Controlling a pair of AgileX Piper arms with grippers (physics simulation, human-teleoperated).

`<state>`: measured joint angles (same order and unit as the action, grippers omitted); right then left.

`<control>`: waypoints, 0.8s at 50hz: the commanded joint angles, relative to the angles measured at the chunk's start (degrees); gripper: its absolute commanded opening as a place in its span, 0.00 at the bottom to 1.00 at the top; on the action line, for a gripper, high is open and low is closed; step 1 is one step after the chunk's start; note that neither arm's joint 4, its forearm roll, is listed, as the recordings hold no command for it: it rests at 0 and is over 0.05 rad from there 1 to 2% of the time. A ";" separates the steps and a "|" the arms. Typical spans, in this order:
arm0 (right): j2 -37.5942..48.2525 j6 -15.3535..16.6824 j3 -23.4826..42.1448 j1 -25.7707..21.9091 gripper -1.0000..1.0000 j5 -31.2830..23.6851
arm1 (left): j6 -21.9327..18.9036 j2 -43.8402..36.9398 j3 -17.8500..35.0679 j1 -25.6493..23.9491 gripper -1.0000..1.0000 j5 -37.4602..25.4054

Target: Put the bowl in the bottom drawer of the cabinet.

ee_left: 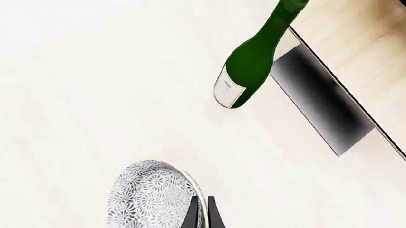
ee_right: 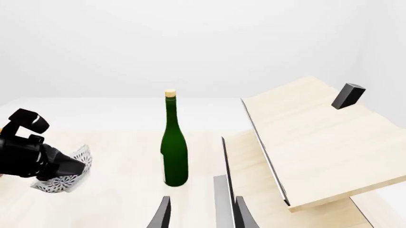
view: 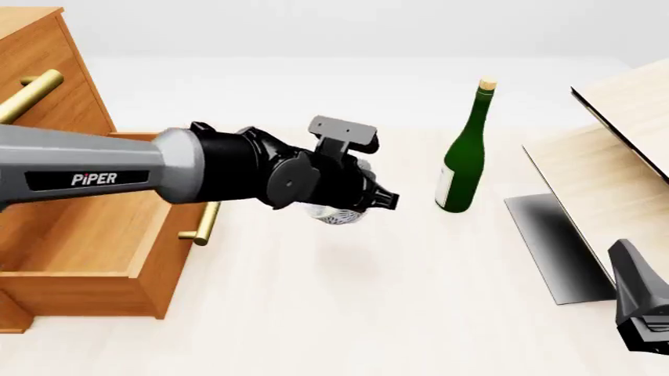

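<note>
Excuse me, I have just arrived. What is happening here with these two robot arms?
The left gripper holds the bowl by its rim, lifted above the table. The bottom drawer of the cabinet is pulled open to the right, and the bowl is not in it yet. The right gripper waits open, holding nothing, near the light-wood structure. A green bottle stands upright between them.

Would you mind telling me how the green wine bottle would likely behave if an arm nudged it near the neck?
The green bottle is tall, narrow and upright on a small base, so it probably tips easily. Being round, it would likely roll once down. It looks like smooth glass, so possibly slippery and breakable.
</note>
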<state>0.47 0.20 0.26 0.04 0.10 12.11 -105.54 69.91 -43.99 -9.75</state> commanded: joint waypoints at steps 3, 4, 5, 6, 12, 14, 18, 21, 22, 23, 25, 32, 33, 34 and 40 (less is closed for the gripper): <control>0.02 0.01 0.00 -0.01 1.00 0.00 | 0.03 5.75 -3.17 1.18 0.00 1.37; 0.00 0.00 0.00 0.00 1.00 0.00 | 0.01 6.41 -3.37 1.41 0.00 1.24; 0.00 0.00 0.00 0.01 1.00 0.00 | -0.16 6.83 -3.50 1.59 0.00 1.10; 0.01 0.01 0.00 0.00 1.00 0.00 | -0.12 7.49 -3.79 1.86 0.00 1.00; 0.00 0.00 0.00 0.00 1.00 0.00 | -0.63 10.39 -5.43 2.97 0.00 0.43; 0.00 -0.01 0.00 0.01 1.00 0.00 | -1.23 11.60 -6.10 3.43 0.00 0.16; -0.01 0.00 0.00 -0.02 1.00 0.00 | -1.40 13.90 -7.24 4.16 0.00 0.13; 0.00 0.00 0.00 0.00 1.00 0.00 | -1.36 15.20 -8.01 4.66 0.00 0.12; -0.01 0.00 0.00 0.00 1.00 0.00 | -1.37 15.45 -8.11 4.80 0.00 -0.05; -0.01 0.00 0.00 0.00 1.00 0.00 | -1.02 16.09 -8.38 5.04 0.00 -0.15; 0.00 0.01 0.00 0.00 1.00 0.00 | -1.11 17.06 -8.79 5.27 0.00 -0.30; -0.01 0.00 0.00 -0.01 1.00 0.00 | -1.56 20.66 -10.93 7.02 0.00 -0.68; 0.00 0.01 0.00 0.01 1.00 0.00 | -1.35 21.64 -11.57 7.44 0.00 -0.77; -0.01 -0.01 0.00 0.00 1.00 0.00 | -1.99 22.12 -11.77 8.01 0.00 -0.88; 0.00 -0.01 0.00 0.00 1.00 0.00 | -2.36 25.74 -13.87 9.67 0.00 -1.58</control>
<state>0.47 0.20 0.26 0.04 0.10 10.73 -85.39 58.81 -36.89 -10.57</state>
